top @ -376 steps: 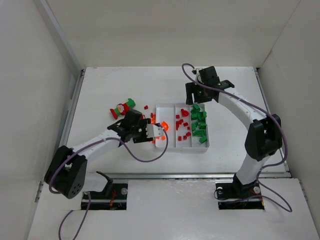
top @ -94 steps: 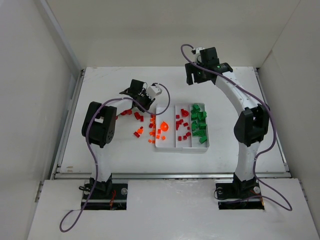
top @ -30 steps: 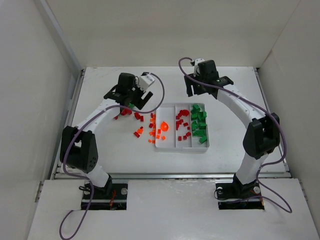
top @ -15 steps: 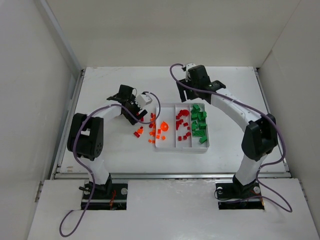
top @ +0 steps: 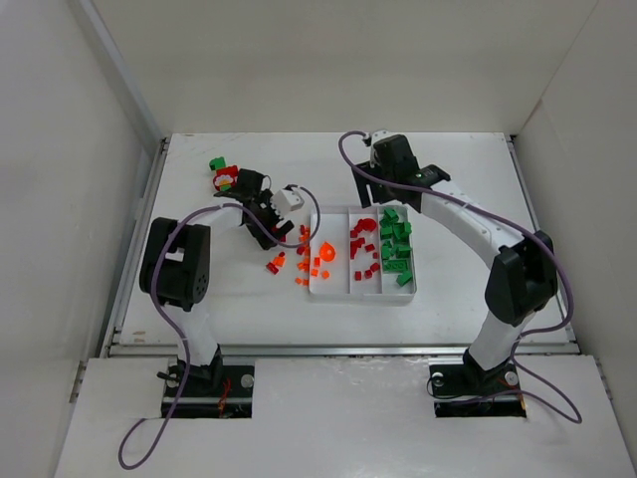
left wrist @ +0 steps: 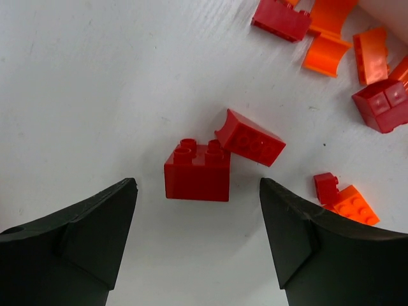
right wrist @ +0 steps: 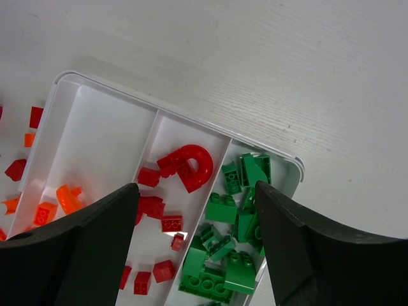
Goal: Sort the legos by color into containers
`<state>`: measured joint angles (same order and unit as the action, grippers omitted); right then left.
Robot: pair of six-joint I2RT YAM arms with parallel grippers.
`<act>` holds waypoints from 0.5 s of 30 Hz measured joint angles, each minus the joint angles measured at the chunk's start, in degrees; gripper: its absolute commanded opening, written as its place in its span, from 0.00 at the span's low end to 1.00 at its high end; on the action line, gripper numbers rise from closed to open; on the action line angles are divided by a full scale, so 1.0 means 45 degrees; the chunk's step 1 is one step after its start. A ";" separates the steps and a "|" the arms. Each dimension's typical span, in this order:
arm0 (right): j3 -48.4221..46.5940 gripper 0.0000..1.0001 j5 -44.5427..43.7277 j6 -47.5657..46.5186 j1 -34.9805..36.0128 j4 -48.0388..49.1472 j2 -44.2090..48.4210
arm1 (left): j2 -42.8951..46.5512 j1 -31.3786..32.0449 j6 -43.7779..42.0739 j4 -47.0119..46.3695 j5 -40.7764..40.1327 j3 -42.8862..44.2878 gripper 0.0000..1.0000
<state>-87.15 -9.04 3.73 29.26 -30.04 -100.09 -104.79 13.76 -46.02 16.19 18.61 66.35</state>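
The white tray (right wrist: 95, 137) is seen beneath the right gripper (right wrist: 196, 187), whose jaws are spread wide and empty. The left gripper (left wrist: 197, 186) is likewise held open. A red brick (left wrist: 196, 172) is framed between its fingers, untouched, on the table (left wrist: 95, 76).

Tray (top: 334, 283) holds red and green legos (top: 396, 244); more lie loose at its 9 o'clock by the left gripper (top: 267, 232); right gripper (top: 379, 193) at 12.
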 measured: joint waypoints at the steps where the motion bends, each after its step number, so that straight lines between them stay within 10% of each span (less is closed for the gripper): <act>1: 0.0000 0.79 -0.0010 -0.0005 0.0019 0.0005 0.0000 | -0.0053 0.0000 0.0000 -0.0010 0.0039 0.0049 0.75; 7: -0.0005 0.79 -0.0019 -0.0010 0.0024 -0.0005 0.0000 | -0.0442 0.0015 0.0087 -0.0073 0.0359 0.0457 0.66; 15: -0.0005 0.79 -0.0112 -0.0010 0.0024 -0.0097 0.0000 | -0.0486 0.0005 -0.0053 0.0087 0.0549 0.0457 0.16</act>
<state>-87.18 -9.54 3.68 29.36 -30.48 -100.09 -106.98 13.78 -46.26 16.58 21.08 68.40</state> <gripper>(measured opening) 0.785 0.310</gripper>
